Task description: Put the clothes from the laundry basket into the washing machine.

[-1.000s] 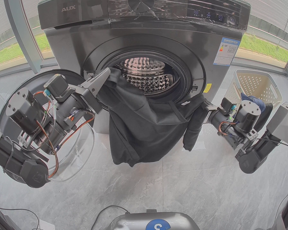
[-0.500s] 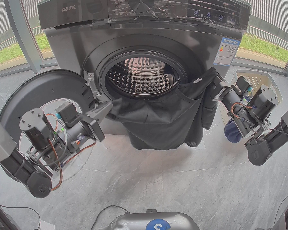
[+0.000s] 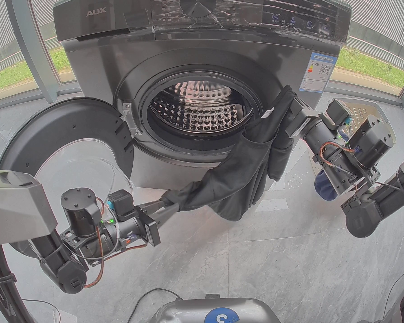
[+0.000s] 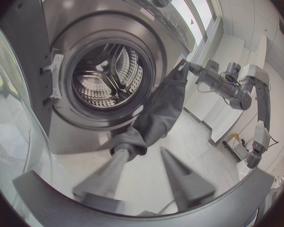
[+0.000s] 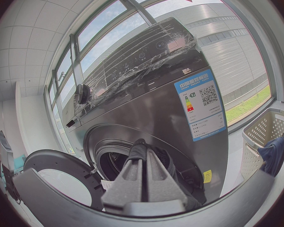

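Two moves logged: washing machine (image 3: 202, 45) drum (image 3: 197, 108) empty; dark garment (image 3: 238, 180) slung outside, below opening's right edge; right gripper (image 5: 143, 155) rose, clamped on its top; left gripper (image 3: 173, 206) sank, fingers (image 4: 180, 180) spread, fabric snagged on one. I count nothing loaded.

Dark garment (image 5: 138, 146) in right gripper (image 5: 142, 156), before washing machine (image 5: 161, 104)

A dark garment (image 3: 238, 176) hangs stretched aslant before the open washing machine (image 3: 202, 45) — high at its right, low toward the left. The pale laundry basket (image 3: 367, 112) stands beside the machine, seemingly with blue cloth (image 5: 273, 153) over its rim.
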Available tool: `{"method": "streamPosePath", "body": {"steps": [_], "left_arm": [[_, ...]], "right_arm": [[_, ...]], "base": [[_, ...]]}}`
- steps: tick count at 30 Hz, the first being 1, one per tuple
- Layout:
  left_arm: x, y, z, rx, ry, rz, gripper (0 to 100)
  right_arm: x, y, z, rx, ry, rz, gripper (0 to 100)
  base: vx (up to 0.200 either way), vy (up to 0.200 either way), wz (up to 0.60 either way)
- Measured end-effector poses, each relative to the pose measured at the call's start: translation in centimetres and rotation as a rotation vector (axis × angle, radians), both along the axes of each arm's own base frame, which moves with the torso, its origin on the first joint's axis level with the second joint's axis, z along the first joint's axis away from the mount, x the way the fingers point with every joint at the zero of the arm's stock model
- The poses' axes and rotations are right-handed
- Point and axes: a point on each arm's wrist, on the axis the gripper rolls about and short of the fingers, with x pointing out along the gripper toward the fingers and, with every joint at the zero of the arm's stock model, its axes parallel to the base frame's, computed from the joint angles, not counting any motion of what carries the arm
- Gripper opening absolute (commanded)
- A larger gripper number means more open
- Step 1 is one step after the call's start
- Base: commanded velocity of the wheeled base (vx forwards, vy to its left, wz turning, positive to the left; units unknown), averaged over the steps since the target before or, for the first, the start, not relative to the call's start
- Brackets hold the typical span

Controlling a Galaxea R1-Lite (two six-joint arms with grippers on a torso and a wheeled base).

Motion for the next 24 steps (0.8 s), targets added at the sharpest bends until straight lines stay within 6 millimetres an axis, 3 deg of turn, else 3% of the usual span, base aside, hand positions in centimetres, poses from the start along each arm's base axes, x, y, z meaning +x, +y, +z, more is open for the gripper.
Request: {"method": "streamPosePath", "body": {"steps": [13,24], "left_arm": [[-0.3,-3.1,-3.8,0.067,0.086,-0.093,100],[3.0,-6.0,-2.6,-0.013,-0.035,-0.109,100]], "right_arm": [[-0.5,0.9,-0.1,0.000,0.003,0.032,0],[-0.8,1.3,-0.2,-0.002,0.008,0.045,0]], "base": [[0.000,0.000,0.00],[0.000,0.000,0.00]]}}
